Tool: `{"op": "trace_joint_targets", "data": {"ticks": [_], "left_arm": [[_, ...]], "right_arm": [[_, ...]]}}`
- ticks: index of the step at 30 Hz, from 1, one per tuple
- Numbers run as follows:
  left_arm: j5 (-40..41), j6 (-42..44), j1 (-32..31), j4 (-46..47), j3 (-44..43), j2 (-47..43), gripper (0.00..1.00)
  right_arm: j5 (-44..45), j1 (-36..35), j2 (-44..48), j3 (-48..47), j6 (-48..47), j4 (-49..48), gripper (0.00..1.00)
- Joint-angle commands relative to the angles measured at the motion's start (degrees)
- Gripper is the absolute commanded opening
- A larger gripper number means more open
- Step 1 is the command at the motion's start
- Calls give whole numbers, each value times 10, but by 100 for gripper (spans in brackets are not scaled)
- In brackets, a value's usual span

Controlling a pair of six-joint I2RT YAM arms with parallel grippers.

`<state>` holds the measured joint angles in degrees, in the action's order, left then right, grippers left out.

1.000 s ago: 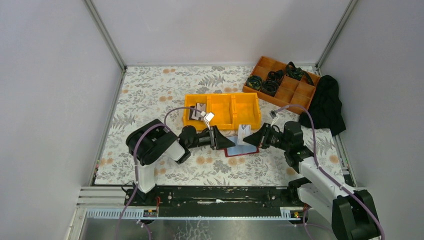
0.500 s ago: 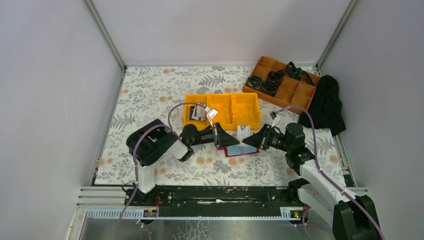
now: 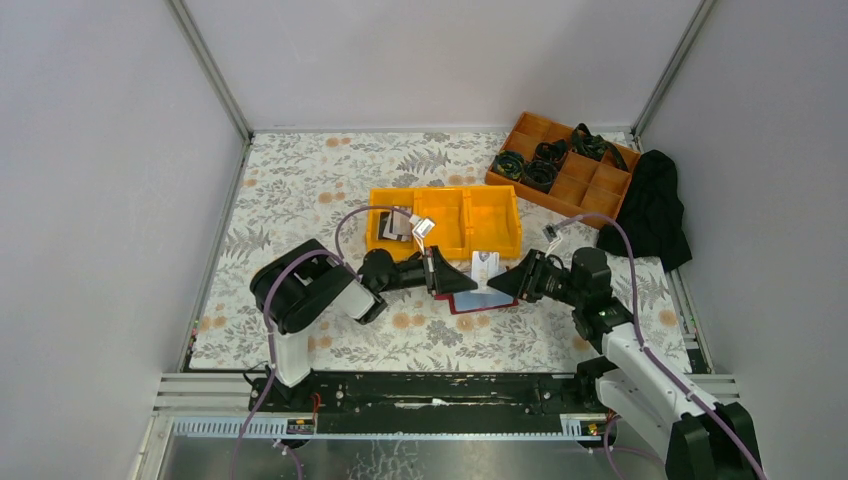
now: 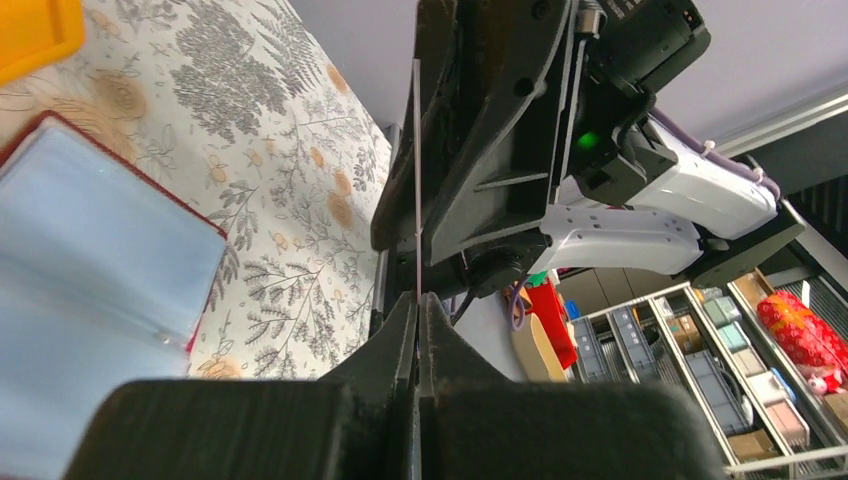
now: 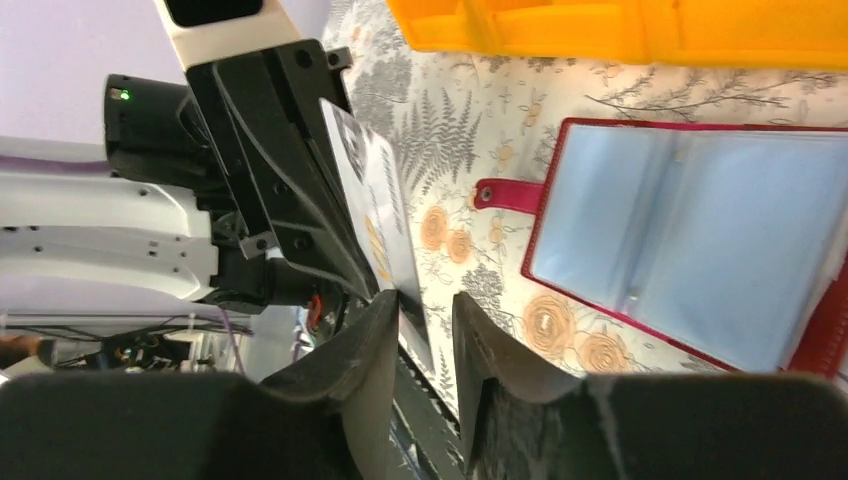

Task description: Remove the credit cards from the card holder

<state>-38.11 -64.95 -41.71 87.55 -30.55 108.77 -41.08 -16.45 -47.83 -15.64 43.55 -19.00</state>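
Our left gripper (image 4: pixel 417 305) was pinched shut on a credit card (image 5: pixel 372 195), standing it on edge to take it over. Our right gripper (image 5: pixel 425 320) sat a little open around its other end. The card holder (image 5: pixel 690 230) lay open on the bench (image 3: pixel 300 180) below.
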Motion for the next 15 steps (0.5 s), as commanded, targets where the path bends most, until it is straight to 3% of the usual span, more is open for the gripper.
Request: {"op": "trace_joint_targets", "data": {"ticks": [1,4,7,9,12,15], "left_arm": [[-20,-14,44,38,24,-35,0],[-48,-35,104,26,47,-65,0],[-58,-14,163,-49,61,-110,0],[-51,43,193,-184,45,-146,0],[6,172,230,-489,-17,-200,0],[106,267,244,-653,-76,-241,0]], "right_arm": [[120,-1,46,-59,-79,119,35],[172,-1,68,-73,-99,139,37],[168,-1,50,-80,-107,133,37],[145,-1,22,-78,-98,114,37],[103,-1,-25,-71,-82,64,37],[94,-1,-68,-67,-85,31,37]]}}
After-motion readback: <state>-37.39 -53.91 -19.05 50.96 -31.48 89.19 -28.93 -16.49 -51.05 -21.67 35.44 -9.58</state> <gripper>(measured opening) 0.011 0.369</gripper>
